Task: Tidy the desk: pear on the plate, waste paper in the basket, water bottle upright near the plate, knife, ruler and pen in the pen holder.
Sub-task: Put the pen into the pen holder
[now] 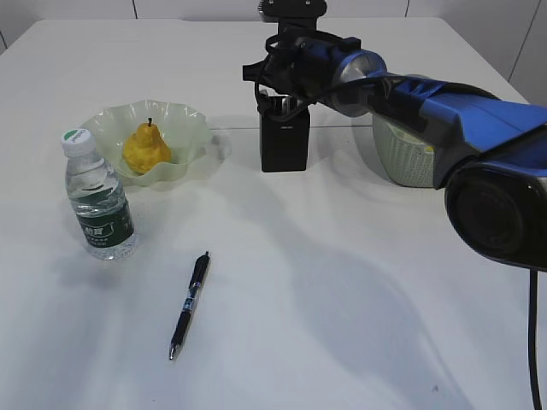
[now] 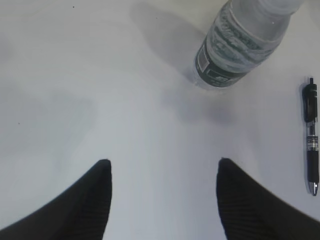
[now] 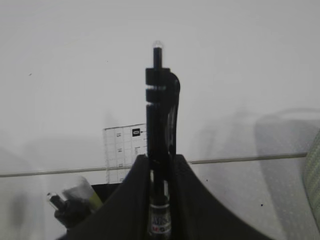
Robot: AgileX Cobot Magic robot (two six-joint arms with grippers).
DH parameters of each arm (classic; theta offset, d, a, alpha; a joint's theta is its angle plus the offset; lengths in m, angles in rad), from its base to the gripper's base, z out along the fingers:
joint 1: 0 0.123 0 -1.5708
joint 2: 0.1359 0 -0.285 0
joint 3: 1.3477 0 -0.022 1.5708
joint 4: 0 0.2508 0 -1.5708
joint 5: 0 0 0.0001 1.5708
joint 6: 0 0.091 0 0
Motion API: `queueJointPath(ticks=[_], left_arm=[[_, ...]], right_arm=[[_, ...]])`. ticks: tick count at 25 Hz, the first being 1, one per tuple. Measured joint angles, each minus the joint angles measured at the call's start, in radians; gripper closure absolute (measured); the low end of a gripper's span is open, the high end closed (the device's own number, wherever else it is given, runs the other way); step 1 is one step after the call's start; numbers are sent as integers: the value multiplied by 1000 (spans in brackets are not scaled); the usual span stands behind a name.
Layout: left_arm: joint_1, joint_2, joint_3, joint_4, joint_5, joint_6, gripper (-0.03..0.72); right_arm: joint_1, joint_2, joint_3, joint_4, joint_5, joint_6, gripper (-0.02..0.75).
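Black-and-blue click pen (image 1: 189, 306) lay loose on the white surface (image 1: 342, 299), nearest of everything.
Behind it the clear water bottle with green label (image 1: 98, 198) stood upright just beside the wavy pale green plate (image 1: 192, 128) holding the yellow-orange pear (image 1: 146, 148). Right fingers (image 3: 160, 165) were clamped on a second black pen (image 3: 161, 100) above the matte black pen holder (image 1: 285, 141), where the clear ruler (image 3: 122, 150) stood. Left fingers (image 2: 100, 200) hung apart, empty. Sage green basket (image 1: 402, 158) sat behind the right arm.

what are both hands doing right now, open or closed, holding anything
Left hand: open, holding nothing, above the bare desk.
Right hand: closed on a black pen, over the pen holder.
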Motion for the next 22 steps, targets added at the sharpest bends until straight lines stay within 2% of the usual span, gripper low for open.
queueJointPath(ticks=[10, 13, 17, 22], left_arm=[[0, 0, 0, 0, 0, 0, 223], [0, 0, 0, 0, 0, 0, 223], [0, 0, 0, 0, 0, 0, 223], [0, 0, 0, 0, 0, 0, 223]], right_arm=[[0, 0, 0, 42, 12, 2, 650], [0, 0, 0, 43, 14, 0, 612], [0, 0, 0, 45, 14, -2, 525], [0, 0, 0, 45, 33, -8, 496]])
